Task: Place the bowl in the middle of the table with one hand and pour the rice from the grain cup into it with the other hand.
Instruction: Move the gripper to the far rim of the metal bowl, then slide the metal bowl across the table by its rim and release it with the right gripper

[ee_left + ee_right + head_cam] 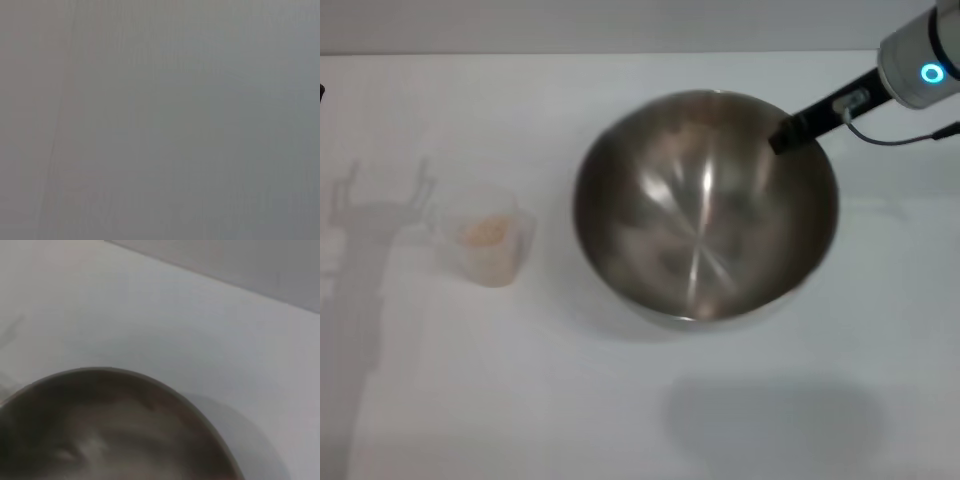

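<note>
Steel bowl [705, 205] near the middle of the white bench [640, 420], slightly toward the far edge. Right tool [782, 135] gripping the bowl's far right rim. Cup [488, 240] of rice [483, 231] upright toward the left edge, well apart. Left tool out of sight.

From the head we look steeply down on the table [640, 420], seeing the whole bowl [705, 205], the cup [488, 240] and the right arm [920, 65]. Our right wrist camera sits close over the bowl [110, 430], facing across its rim to the table [165, 320]; both views share these. Our left wrist camera shows only a blank grey surface.
</note>
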`<action>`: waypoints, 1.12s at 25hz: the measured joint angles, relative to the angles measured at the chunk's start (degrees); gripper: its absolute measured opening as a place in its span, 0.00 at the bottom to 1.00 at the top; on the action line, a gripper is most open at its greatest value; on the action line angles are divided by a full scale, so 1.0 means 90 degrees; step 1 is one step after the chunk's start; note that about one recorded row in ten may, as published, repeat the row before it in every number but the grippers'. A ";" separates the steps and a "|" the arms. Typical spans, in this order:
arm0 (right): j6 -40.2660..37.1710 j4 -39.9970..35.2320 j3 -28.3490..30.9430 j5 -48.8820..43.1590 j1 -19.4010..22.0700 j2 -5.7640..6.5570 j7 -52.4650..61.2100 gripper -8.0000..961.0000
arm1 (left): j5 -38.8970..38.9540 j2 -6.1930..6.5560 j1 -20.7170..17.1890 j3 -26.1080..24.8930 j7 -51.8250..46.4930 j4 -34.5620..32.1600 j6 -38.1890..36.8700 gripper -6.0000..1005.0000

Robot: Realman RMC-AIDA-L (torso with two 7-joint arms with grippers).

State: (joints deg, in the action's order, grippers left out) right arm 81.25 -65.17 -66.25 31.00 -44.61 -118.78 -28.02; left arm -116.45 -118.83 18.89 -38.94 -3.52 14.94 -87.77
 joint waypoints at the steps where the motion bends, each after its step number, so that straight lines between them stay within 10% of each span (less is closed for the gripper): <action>1: -0.0043 0.0000 -0.0014 0.0044 -0.0008 0.0000 -0.0008 0.02 | 0.0001 0.0000 0.0000 0.0000 0.0000 0.0000 -0.0001 0.86; 28: -0.0997 0.1464 -0.0089 0.0728 -0.0370 -0.0005 -0.0363 0.03 | 0.0000 0.0020 0.0001 0.0000 0.0000 -0.0010 -0.0005 0.86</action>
State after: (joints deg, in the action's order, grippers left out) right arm 72.28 -51.99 -67.05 37.54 -47.94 -118.83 -31.28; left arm -116.45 -118.65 18.90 -38.94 -3.52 14.85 -87.81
